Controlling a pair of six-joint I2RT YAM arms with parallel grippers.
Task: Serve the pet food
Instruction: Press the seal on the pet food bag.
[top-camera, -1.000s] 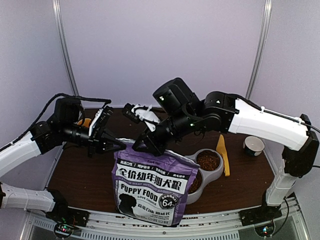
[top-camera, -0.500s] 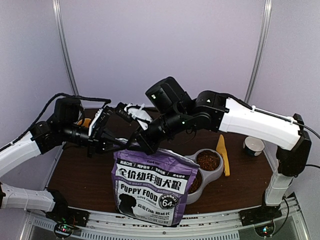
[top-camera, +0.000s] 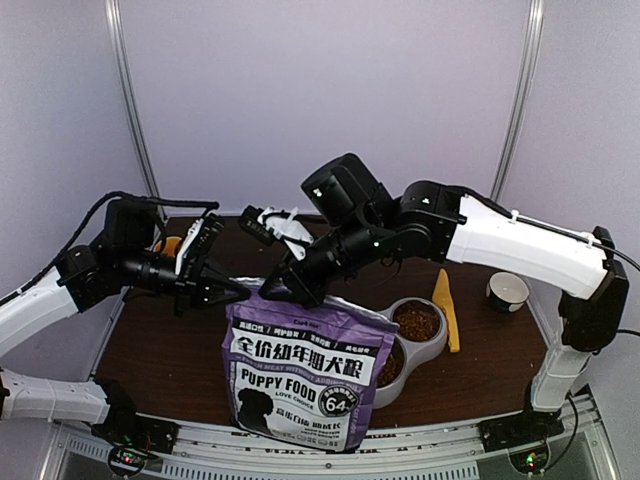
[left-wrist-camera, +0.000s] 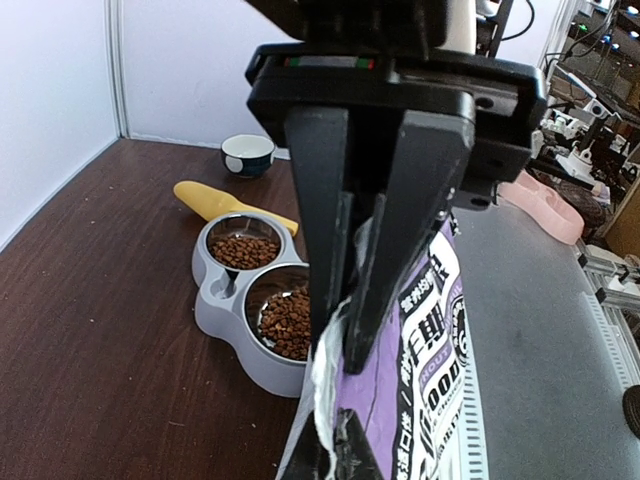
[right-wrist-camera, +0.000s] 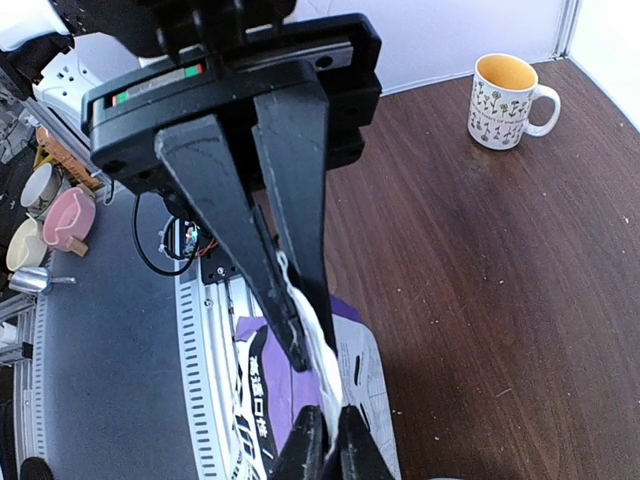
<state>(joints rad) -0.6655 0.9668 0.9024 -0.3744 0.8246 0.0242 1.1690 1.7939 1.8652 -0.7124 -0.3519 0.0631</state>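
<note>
Purple bag (top-camera: 305, 370): I am pinching its top edge with left gripper (top-camera: 240, 291) and right gripper (top-camera: 278, 293), both clamped, evidently pressing it shut; pet food (top-camera: 416, 321) is lying in the double bowl (top-camera: 443, 347).

Both arms: white link shells, black joint housings. Black cable (top-camera: 150, 199) loops over left arm (top-camera: 35, 305). Tiny green lights on black wrist of right arm (top-camera: 520, 245). Black left pincer (left-wrist-camera: 345, 340): flat tapered fingers, red-green strip on crossbar. Black right pincer (right-wrist-camera: 300, 345): same build, green-red strip.
</note>
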